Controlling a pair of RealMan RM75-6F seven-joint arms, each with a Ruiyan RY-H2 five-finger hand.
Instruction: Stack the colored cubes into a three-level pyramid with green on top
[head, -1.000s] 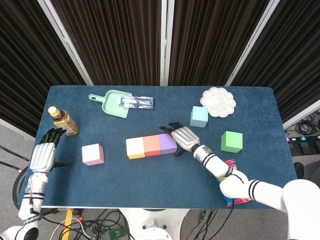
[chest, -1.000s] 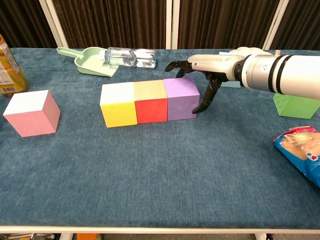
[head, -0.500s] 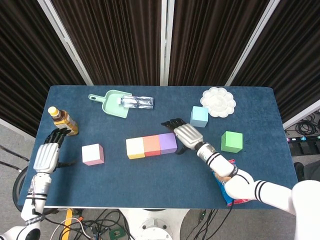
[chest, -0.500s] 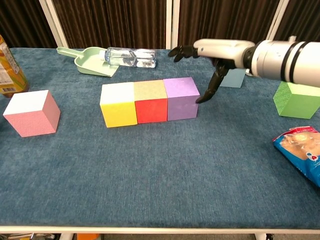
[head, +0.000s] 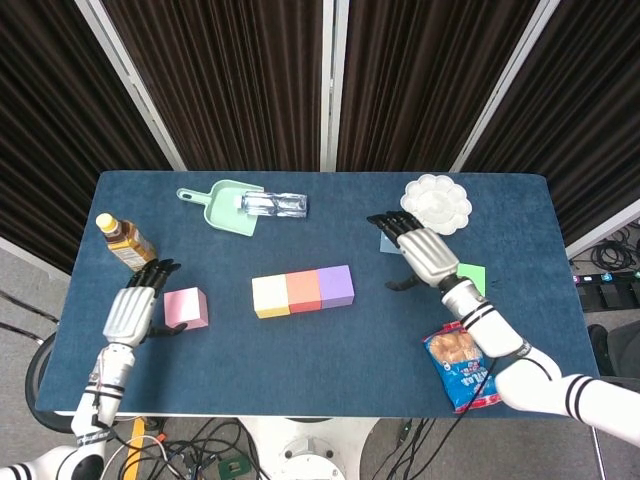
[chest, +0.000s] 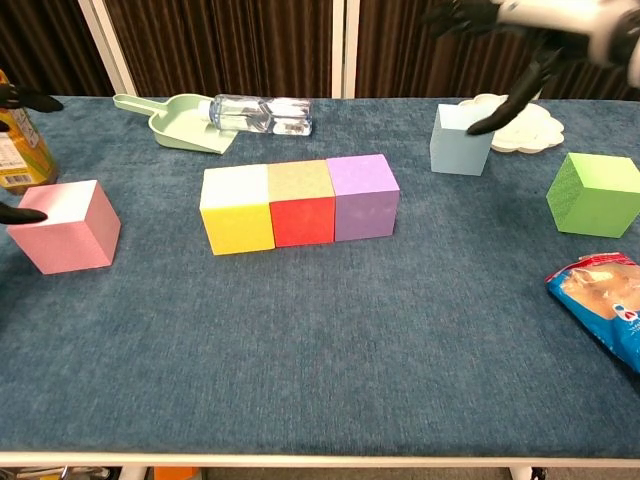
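Yellow (head: 270, 297), red (head: 303, 291) and purple (head: 335, 286) cubes sit touching in a row at mid-table; the chest view shows the same yellow (chest: 237, 208), red (chest: 302, 203) and purple (chest: 363, 197) row. The pink cube (head: 187, 307) (chest: 63, 226) stands alone to the left. My left hand (head: 133, 310) hovers open just beside it, fingers spread. My right hand (head: 425, 255) (chest: 530, 20) is raised and open over the light blue cube (chest: 462, 140), holding nothing. The green cube (chest: 594, 194) (head: 472, 275) stands at the right, partly hidden by that hand in the head view.
A clear bottle (head: 272, 204) lies on a green dustpan (head: 228, 207) at the back. A tea bottle (head: 125, 238) stands at the far left, a white palette plate (head: 436, 203) at the back right, and a snack bag (head: 462, 365) near the front right edge.
My right hand left the purple cube, rose and moved right and back over the light blue cube. My left hand moved right, up to the pink cube.
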